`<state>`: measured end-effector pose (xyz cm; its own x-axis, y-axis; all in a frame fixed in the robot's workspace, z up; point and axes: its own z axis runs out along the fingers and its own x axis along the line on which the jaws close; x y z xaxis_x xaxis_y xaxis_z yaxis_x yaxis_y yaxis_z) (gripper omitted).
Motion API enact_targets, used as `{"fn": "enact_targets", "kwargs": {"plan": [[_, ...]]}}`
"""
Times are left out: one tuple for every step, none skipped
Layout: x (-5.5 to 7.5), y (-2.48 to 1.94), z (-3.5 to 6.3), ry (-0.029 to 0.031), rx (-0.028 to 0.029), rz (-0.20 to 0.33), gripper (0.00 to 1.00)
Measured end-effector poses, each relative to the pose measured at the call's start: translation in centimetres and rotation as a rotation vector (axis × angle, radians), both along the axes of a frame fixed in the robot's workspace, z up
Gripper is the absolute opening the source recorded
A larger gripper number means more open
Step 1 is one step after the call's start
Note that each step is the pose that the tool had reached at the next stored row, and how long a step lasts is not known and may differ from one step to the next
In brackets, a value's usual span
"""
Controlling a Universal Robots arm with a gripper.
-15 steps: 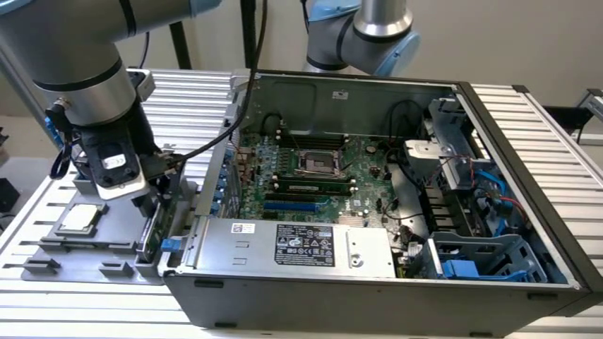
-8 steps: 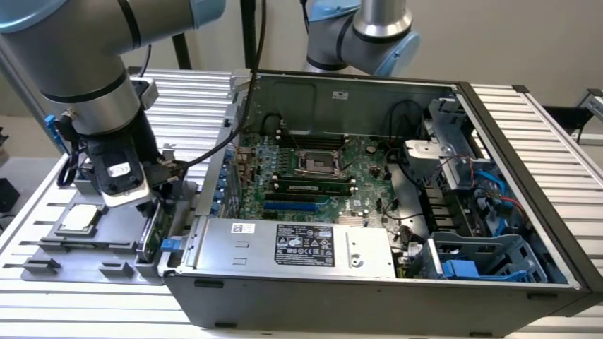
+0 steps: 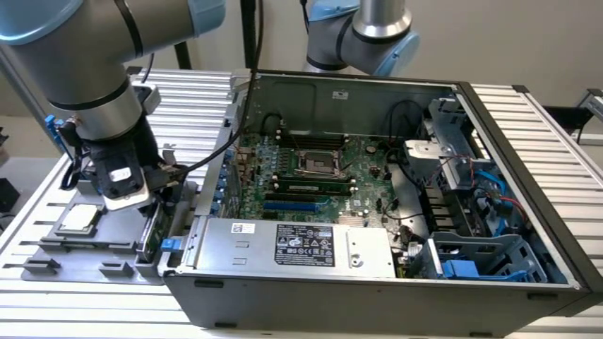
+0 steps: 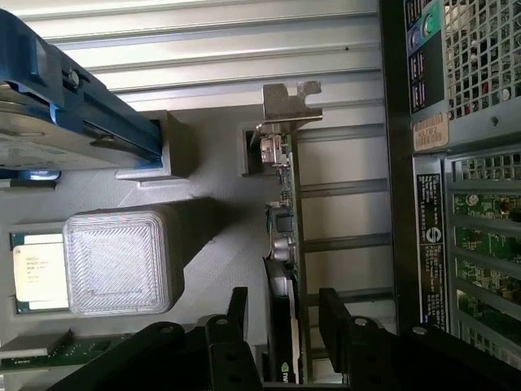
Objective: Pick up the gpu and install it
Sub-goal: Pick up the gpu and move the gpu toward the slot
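We see a green card (image 4: 288, 191) with a silver bracket (image 4: 289, 102), a grey tray (image 4: 203, 236), blue drive rails (image 4: 98, 110), a black gripper (image 4: 285, 305) and a ribbed silver table (image 4: 244, 49).

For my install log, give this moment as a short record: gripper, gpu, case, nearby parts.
gripper: open, jaws either side of the gpu, not closed on it
gpu: standing on edge in the gray tray, silver bracket at the end away from the gripper
computer case: side open, motherboard exposed, gpu not installed
nearby parts: hard drive with blue rails, processor
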<state>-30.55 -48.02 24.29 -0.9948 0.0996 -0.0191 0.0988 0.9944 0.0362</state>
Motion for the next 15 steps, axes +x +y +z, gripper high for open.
{"fn": "enact_targets", "kwargs": {"plan": [[-0.05, 0.0, -0.02, 0.0, 0.0001, 0.0, 0.48], [-0.05, 0.0, -0.02, 0.0, 0.0, 0.0, 0.48], [-0.05, 0.0, -0.02, 0.0, 0.0, 0.0, 0.48], [-0.05, 0.0, -0.02, 0.0, 0.0, 0.0, 0.48], [-0.05, 0.01, -0.02, 0.0001, 0.0002, 0.0, 0.48], [-0.06, 0.01, -0.02, 0.0, 0.0008, 0.0, 0.48], [-0.06, 0.0, -0.02, 0.0, 0.0016, 0.0, 0.48], [-0.07, 0.0, -0.02, -0.0002, 0.0031, 0.0, 0.48], [-0.06, -0.02, -0.03, -0.0004, 0.0049, 0.0, 0.48], [-0.06, -0.04, -0.05, -0.0006, 0.0065, 0.0, 0.48], [-0.07, -0.05, -0.05, -0.0005, 0.0077, 0.0, 0.48], [-0.06, -0.08, -0.09, -0.0008, 0.0085, 0.0, 0.48], [-0.05, -0.1, -0.12, -0.0009, 0.0089, 0.0, 0.48], [-0.06, -0.13, -0.15, -0.0008, 0.009, 0.0, 0.48], [-0.06, -0.15, -0.2, -0.0008, 0.0091, -0.001, 0.48]]}}
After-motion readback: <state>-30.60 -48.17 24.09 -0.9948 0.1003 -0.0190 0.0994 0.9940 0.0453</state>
